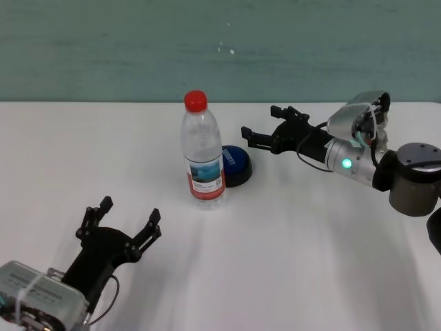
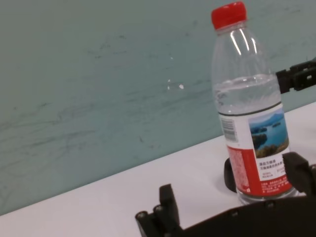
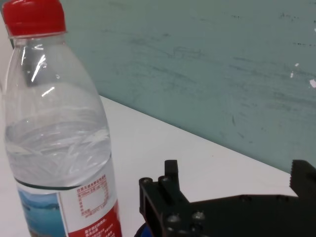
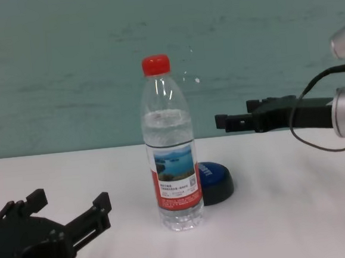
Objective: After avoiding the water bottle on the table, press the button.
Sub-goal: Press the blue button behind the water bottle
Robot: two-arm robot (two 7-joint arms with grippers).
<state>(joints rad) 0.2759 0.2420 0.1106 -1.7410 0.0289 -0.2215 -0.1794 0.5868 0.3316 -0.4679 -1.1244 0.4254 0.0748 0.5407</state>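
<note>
The water bottle [image 1: 203, 153], clear with a red cap and a lake label, stands upright on the white table [image 1: 310, 262]. The blue-topped button [image 1: 236, 165] sits close behind it on its right side, partly hidden by it. My right gripper [image 1: 260, 123] is open and empty, held in the air just right of and above the button. In the chest view the right gripper [image 4: 236, 114] hangs at about the bottle's [image 4: 172, 165] shoulder height, apart from it. My left gripper [image 1: 129, 212] is open and empty, low at the front left, well short of the bottle.
A teal wall [image 1: 220, 48] runs along the table's far edge. Bare tabletop lies to the left of the bottle and in front of it.
</note>
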